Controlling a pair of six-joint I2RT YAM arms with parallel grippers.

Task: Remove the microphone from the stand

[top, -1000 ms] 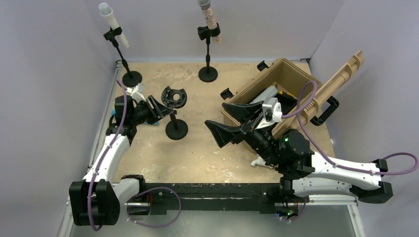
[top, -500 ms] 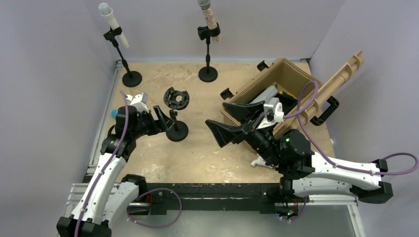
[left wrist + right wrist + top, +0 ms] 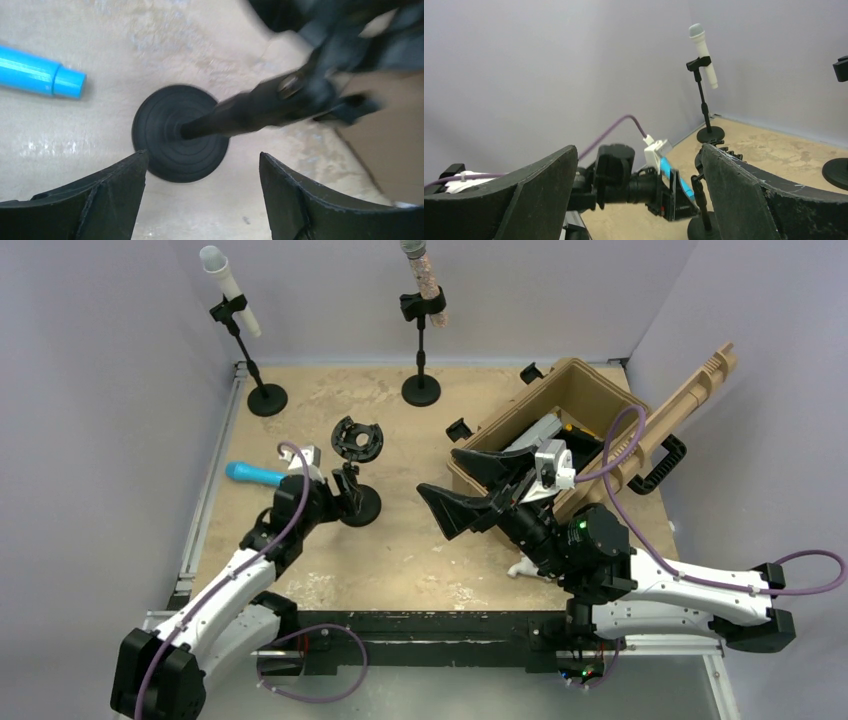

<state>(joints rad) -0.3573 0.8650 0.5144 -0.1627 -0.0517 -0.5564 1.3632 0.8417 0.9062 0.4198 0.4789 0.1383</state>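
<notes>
A robotics lab is indicated by bare lilac walls (image 3: 100,390) boxed around a worn tabletop (image 3: 420,550) edged with metal rail (image 3: 195,530).

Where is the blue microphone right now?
In the top view, the blue microphone lies flat on the table's left side, just left of the empty short stand and nearer than the white microphone's stand.

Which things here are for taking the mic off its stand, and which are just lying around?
For the job:
- blue mic, already off
- bare stand

Just lying about:
- white mic, on its own stand
- speckled mic, on its own stand
- tan case
- round black part
</notes>
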